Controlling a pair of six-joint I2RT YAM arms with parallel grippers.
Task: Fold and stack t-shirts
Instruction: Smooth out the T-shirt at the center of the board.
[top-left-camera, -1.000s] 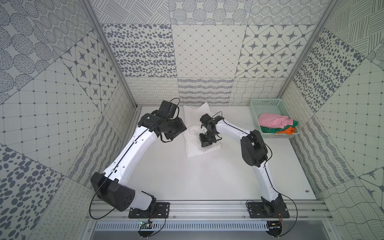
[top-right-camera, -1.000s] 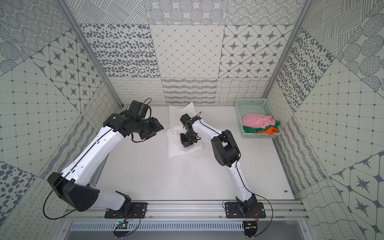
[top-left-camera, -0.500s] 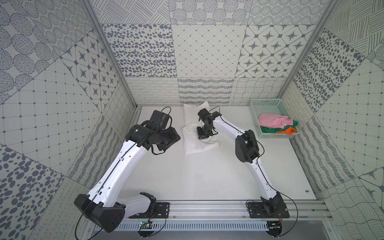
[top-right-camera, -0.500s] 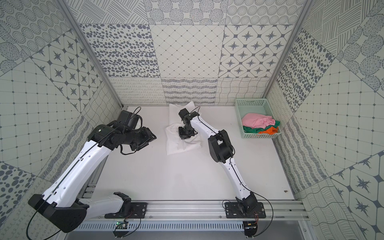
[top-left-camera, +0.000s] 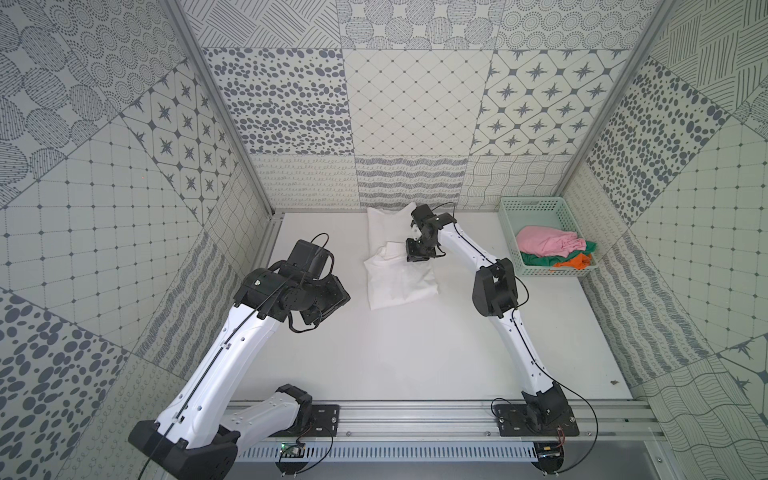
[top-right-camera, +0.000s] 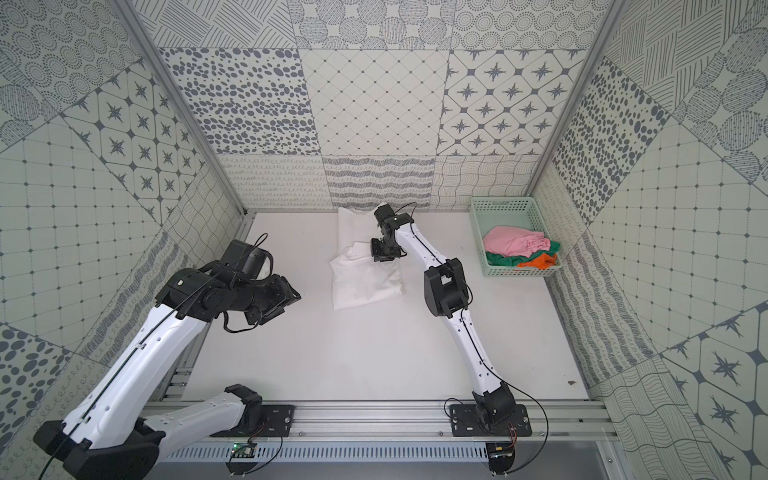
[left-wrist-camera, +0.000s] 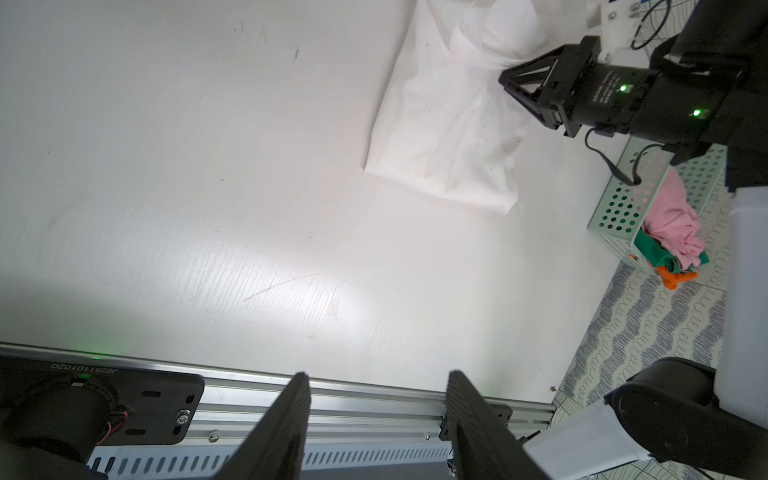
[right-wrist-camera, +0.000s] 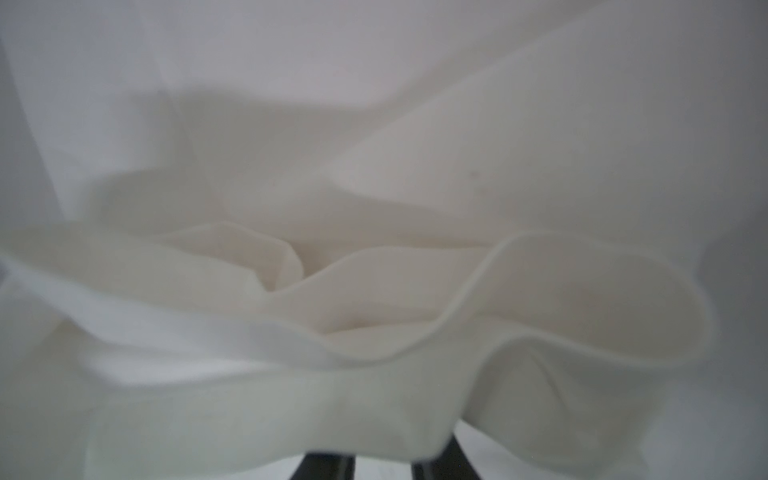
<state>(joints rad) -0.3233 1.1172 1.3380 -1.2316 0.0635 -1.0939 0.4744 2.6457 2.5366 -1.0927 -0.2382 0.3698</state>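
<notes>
Right hand (top-left-camera: 417, 254) is down on the crumpled white cotton t-shirt (top-left-camera: 399, 284). My wrist view is all blurred folds draped over the tips, so I can't tell whether I'm pinching cloth, but the jaws stand slightly open. Left hand (left-wrist-camera: 378, 376) is partly open and empty over the bare white surface (top-left-camera: 415, 353), well apart from the white shirt, off its left side.

The white shirt lies mid-back on the surface, part-folded, its long axis running from the back wall toward the front rail. Right hand is at its right edge near the middle, so my right arm is far nearer. My guess is the next fold needs the left hand brought over.

Pink shirt (top-left-camera: 544, 241), green shirt (top-left-camera: 536, 258) and orange shirt (top-left-camera: 577, 262) are bunched in the mint-green perforated plastic basket (top-left-camera: 532, 203) at back right.

Writing:
- The label on the right hand's body is too small to read.
- Print on the black base plate (left-wrist-camera: 158, 395) looks like JG25101020.
- I can't read any lettering on the white shirt.
</notes>
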